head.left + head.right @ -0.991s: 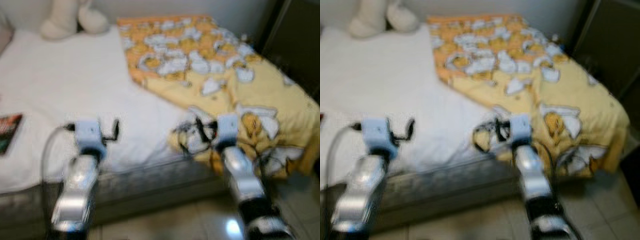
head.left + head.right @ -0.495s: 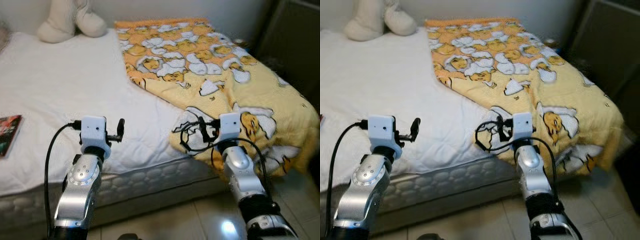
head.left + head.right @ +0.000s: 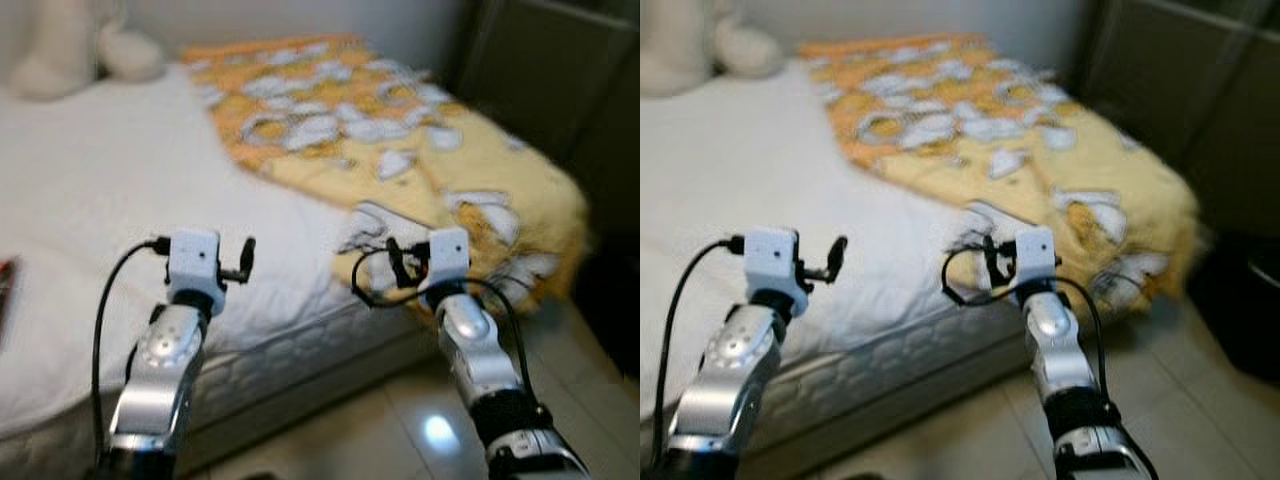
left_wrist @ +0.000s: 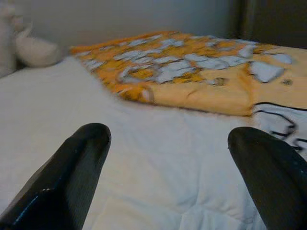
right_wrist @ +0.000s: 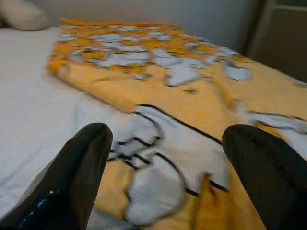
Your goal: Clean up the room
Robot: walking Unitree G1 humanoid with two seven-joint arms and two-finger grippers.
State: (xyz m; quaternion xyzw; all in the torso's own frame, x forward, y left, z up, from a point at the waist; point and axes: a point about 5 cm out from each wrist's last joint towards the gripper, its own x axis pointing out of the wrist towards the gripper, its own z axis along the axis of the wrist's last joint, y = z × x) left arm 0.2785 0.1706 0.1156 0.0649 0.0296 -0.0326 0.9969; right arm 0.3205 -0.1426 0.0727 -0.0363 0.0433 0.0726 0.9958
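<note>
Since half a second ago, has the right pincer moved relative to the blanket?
No clear move. The right pincer is still above the blanket's near corner at the bed edge; the whole view shifted, so the camera turned.

Blanket on bed right side; plush toy far left corner.

Both arms are reaching forward, lower frame: left gripper lower left, right gripper lower centre-right. Both are holding fingers spread wide, empty.
</note>
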